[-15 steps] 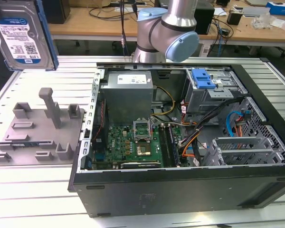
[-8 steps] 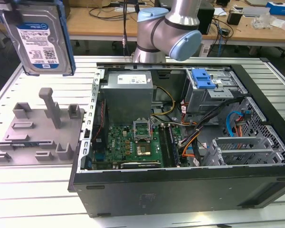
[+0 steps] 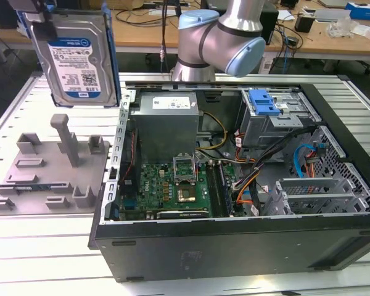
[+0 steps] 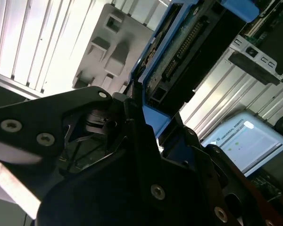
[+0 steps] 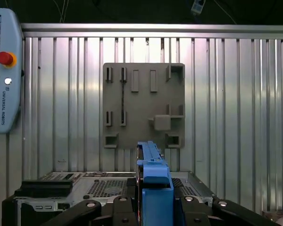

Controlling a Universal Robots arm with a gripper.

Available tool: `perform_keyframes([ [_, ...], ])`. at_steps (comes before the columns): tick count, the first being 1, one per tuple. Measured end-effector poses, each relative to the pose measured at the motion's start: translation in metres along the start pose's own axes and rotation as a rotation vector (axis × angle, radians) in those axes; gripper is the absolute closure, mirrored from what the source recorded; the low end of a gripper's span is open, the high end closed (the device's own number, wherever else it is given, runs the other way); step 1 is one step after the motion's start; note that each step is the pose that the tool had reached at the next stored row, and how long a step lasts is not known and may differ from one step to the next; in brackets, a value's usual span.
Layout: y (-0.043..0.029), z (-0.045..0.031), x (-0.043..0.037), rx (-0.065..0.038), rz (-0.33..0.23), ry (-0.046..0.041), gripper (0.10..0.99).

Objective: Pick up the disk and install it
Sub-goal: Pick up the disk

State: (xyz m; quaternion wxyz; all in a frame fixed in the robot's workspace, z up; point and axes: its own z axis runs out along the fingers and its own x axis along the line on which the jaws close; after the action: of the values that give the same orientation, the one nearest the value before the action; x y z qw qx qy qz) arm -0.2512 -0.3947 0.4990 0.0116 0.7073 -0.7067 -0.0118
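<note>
The gripper [image 5: 153, 208] is closed on the disk [image 3: 78, 65], which hangs upright with its long axis vertical and its label facing the exterior view, above the ribbed metal table [image 3: 43, 246], near a grey holder plate [image 3: 46, 176] and an open computer case [image 3: 234, 234].

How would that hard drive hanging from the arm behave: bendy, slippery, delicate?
Probably stiff: the hard drive hangs flat and straight from the gripper. Likely heavy for its size, given its metal body. Its smooth blue carrier rails might slip in a loose grip.
</note>
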Motion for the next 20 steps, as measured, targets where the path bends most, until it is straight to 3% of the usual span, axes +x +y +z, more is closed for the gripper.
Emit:
perform_keyframes([
  [4, -0.0142, -0.0005, 0.0090, -0.001, 0.000, 0.0001, 0.718],
  [6, -0.0309, -0.0011, 0.0179, -0.003, 0.000, 0.0001, 0.718],
  [8, -0.0413, -0.0014, 0.0232, -0.004, 0.000, 0.0001, 0.718],
  [10, -0.0569, -0.0019, 0.0314, -0.005, 0.000, 0.0001, 0.718],
  [16, -0.0890, -0.0030, 0.0481, -0.006, 0.000, 0.0000, 0.718],
  [18, -0.1035, -0.0035, 0.0551, -0.007, 0.000, 0.0001, 0.718],
  [20, -0.1120, -0.0038, 0.0588, -0.007, 0.000, 0.0001, 0.718],
])
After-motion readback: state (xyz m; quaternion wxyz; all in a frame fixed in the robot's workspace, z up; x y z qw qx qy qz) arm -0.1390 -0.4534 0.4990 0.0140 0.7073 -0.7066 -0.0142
